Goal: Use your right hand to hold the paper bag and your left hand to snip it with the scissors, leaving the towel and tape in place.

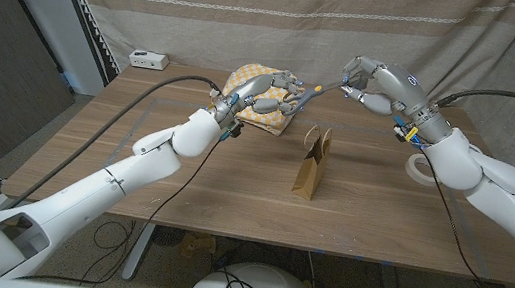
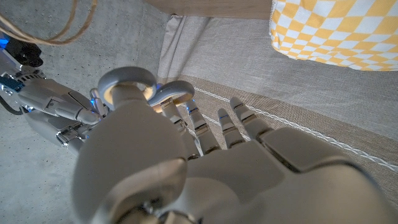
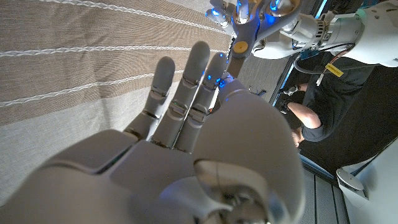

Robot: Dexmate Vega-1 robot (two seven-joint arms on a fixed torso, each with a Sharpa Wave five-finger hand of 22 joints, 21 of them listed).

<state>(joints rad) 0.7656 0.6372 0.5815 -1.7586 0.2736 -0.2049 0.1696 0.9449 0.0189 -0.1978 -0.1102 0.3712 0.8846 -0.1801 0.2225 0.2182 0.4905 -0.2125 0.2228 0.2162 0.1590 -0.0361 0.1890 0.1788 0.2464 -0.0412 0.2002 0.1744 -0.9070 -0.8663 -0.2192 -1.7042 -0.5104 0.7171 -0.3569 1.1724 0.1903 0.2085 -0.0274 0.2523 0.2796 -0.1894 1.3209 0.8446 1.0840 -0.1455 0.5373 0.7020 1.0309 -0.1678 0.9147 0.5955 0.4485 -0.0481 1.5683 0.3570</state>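
Note:
The scissors [image 1: 316, 90] hang in the air between my two hands, above the table's far middle. My left hand [image 1: 267, 89] has fingers through the grey handle loops [image 2: 144, 87]. My right hand [image 1: 375, 84] pinches the blade end [image 3: 239, 37]. A brown paper bag [image 1: 312, 166] stands upright on the table in front of them, below the scissors, and neither hand touches it. The yellow checked towel [image 1: 270, 115] lies under and behind my left hand. A white tape roll [image 1: 423, 169] lies beside my right forearm.
A small white box [image 1: 147, 58] sits at the table's far left corner. A striped curtain [image 1: 256, 13] hangs close behind the table. Cables run along both arms. A person in dark clothes [image 3: 323, 93] is behind my left hand in the right wrist view.

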